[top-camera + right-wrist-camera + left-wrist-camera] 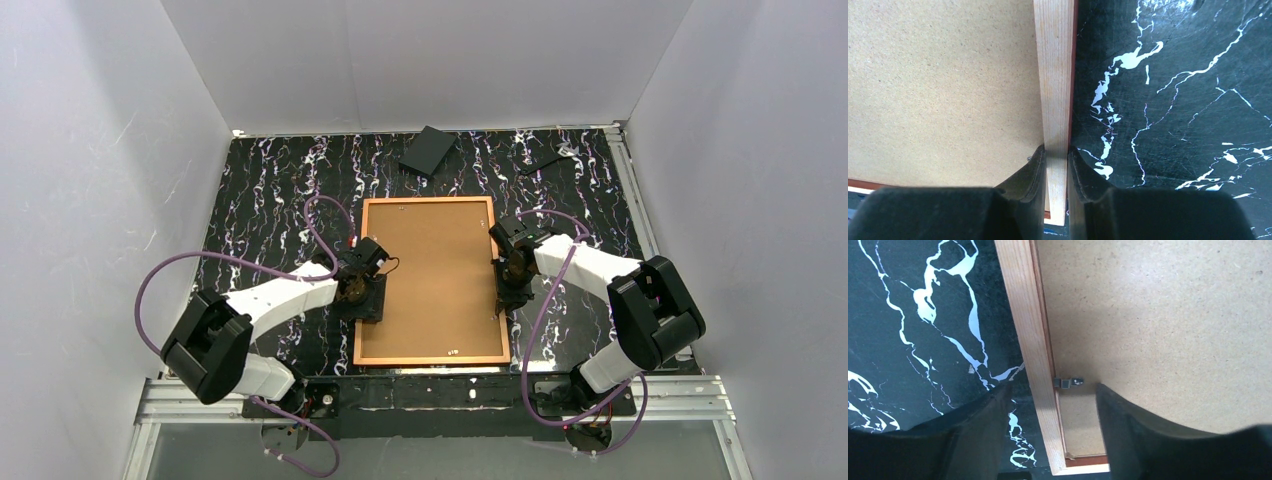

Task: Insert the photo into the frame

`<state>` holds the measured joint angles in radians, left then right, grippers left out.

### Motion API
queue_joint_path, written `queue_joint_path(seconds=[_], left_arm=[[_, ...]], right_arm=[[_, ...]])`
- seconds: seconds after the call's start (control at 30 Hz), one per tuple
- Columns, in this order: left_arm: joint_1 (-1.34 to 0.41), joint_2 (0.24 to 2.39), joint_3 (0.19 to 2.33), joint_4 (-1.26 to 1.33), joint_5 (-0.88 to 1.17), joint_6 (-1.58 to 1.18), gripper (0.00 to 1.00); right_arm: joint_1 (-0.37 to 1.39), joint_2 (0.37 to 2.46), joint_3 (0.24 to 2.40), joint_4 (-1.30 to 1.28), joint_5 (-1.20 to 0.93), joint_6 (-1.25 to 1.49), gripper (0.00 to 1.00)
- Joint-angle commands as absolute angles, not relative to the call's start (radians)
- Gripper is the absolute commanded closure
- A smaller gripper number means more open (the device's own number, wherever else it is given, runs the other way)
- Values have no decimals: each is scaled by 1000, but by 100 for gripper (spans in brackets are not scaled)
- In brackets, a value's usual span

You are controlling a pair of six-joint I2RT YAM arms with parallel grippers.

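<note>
Frame [428, 200] lies back-up on the table [270, 200]; right hand [1057, 165] is pinching its right rail, left hand [1050, 395] sits open, just straddling the left rail.

We see even, diffuse light from above on the black white-veined marble tabletop [270, 200], with soft shadows beside the thin orange-red wooden picture frame [430, 358]. In the wrist views the black fingers [1030, 175] blur, while the pale brown fibreboard backing [1158, 315] reads sharp.
</note>
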<state>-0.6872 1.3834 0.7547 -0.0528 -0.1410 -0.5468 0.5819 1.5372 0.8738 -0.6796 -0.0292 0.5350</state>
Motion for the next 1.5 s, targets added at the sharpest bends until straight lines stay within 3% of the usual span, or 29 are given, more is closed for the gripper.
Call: queue_joint_path(seconds=[0.0,0.1,0.2,0.33,0.53,0.93,1.13,1.3,1.47], left_arm=[[-693,1342,730,-122,-137,-552,32],[-693,1262,695,-79,-135,-567,19],[-693,1190,663,-69,-142,-586,13],[-691,1133,661,-142,-142,-593,12],[-693,1083,673,-238,-112,-578,13],[-810,1103,782,-256,-90,-456,15],[-810,1083,775,-292,-197,-500,15],[-753,1091,794,-327,-206,-489,20],[-616,1126,779,-275,-66,-500,20]], right_arm=[[591,1529,847,-679,-31,517,98],[592,1492,853,-675,-56,510,93],[592,1443,863,-677,-72,511,64],[592,1384,874,-690,-81,508,39],[591,1294,859,-700,-89,497,19],[567,1382,787,-647,-99,515,16],[501,1383,764,-629,-152,504,17],[405,1316,743,-594,-288,476,17],[322,1257,741,-574,-407,459,16]])
